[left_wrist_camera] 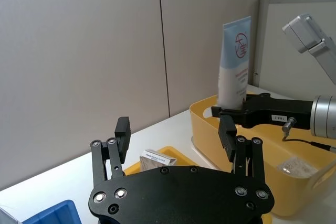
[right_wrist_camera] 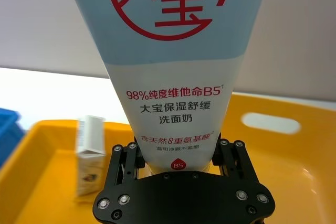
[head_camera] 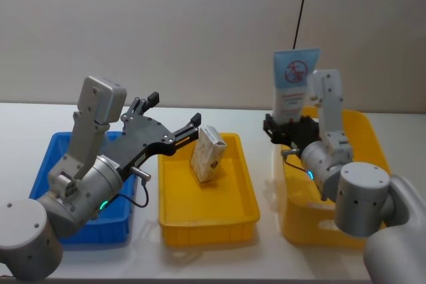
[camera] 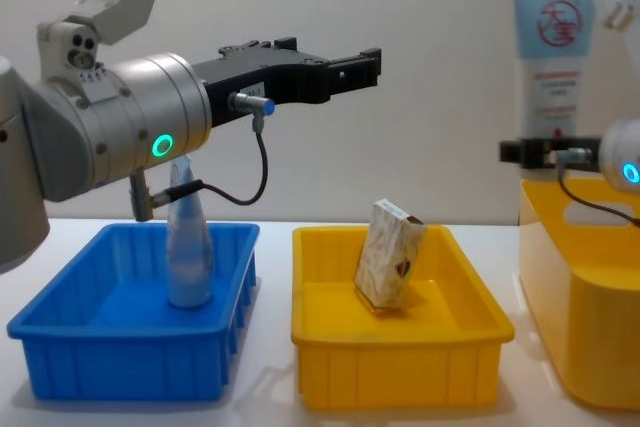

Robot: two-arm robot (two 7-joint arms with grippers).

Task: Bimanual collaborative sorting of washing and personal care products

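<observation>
Hiding the cap end of the pale blue tube point(right_wrist_camera: 176, 72) behind the right gripper point(right_wrist_camera: 178, 153) in the right wrist view, its crimp running off the frame edge. Covering part of the tube standing in the blue tray point(camera: 120, 347) behind the left arm in the chest view.

Even indoor light, soft shadows

Two pale blue tubes point(camera: 551, 57) point(camera: 188, 247); one patterned pack point(camera: 388, 252); three trays point(camera: 130, 347) point(camera: 400, 357) point(camera: 590, 297).
</observation>
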